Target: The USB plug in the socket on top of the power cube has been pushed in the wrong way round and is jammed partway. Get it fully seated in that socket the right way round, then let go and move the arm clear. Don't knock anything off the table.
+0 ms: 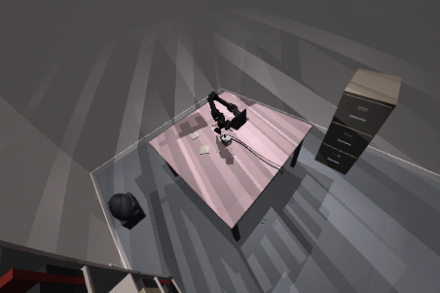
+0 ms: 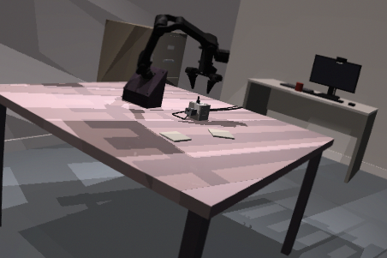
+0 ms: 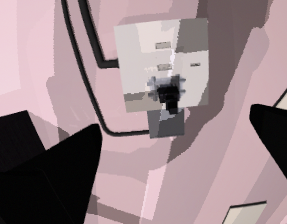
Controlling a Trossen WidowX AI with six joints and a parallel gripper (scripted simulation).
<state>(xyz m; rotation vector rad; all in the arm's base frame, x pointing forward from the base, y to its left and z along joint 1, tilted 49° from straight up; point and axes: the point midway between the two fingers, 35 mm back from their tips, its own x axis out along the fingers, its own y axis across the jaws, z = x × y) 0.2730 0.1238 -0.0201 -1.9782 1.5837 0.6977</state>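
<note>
The power cube (image 1: 226,141) (image 2: 203,112) (image 3: 139,75) stands on the pink table, pale grey with slots in its top. The small black USB plug (image 2: 198,100) (image 3: 168,93) sticks up from the top near one edge, with light metal around its foot. Its depth and which way round it is cannot be told. My gripper (image 2: 201,90) (image 3: 176,121) is wide open and empty, pointing down above the cube. In the wrist view the fingers are on either side of the plug, well apart from it.
A grey block (image 3: 166,127) sits against the cube's side, with a black cable looping from it. Another cable (image 3: 91,35) leaves the cube. Two pale flat cards (image 2: 175,136) (image 2: 221,134) lie on the table. The arm's dark base (image 2: 143,89) stands behind.
</note>
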